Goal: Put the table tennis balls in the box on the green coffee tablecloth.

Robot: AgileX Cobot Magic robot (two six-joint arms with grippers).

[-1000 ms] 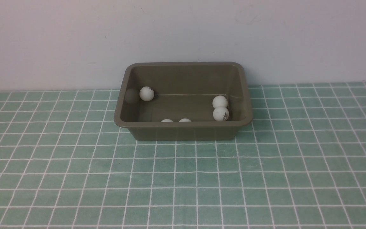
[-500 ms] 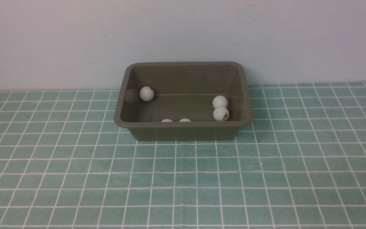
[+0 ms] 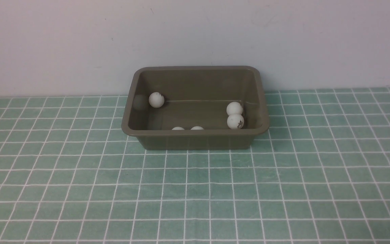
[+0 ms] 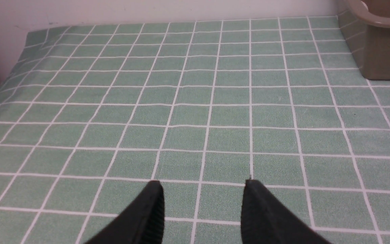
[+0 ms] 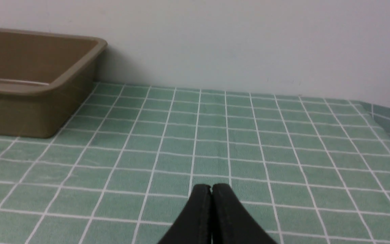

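Item 1, nearest: left end effector (image 4: 203,183), black fingers set apart with a clear gap, nothing between them, above bare cloth on the left side of the bench, well short of the box.

Item 2: right end effector (image 5: 211,186), black fingers pressed together, holding nothing, above bare cloth on the right side.

Item 3: green coffee tablecloth (image 3: 195,189), teal with a thin white grid, lying flat over the bench to the far wall.

Item 4: box (image 3: 195,132), olive-brown tub, upright at the far centre of the cloth, close to the wall.

Item 5: table tennis balls, five visible, all inside the box. Two (image 3: 178,128) (image 3: 197,128) peek over the near rim, side by side. Two (image 3: 235,121) (image 3: 234,108) touch at the right end, the nearer one bearing a dark print. One (image 3: 156,99) sits in the far left corner.

Item 6, farthest: wall (image 3: 195,34), plain pale.
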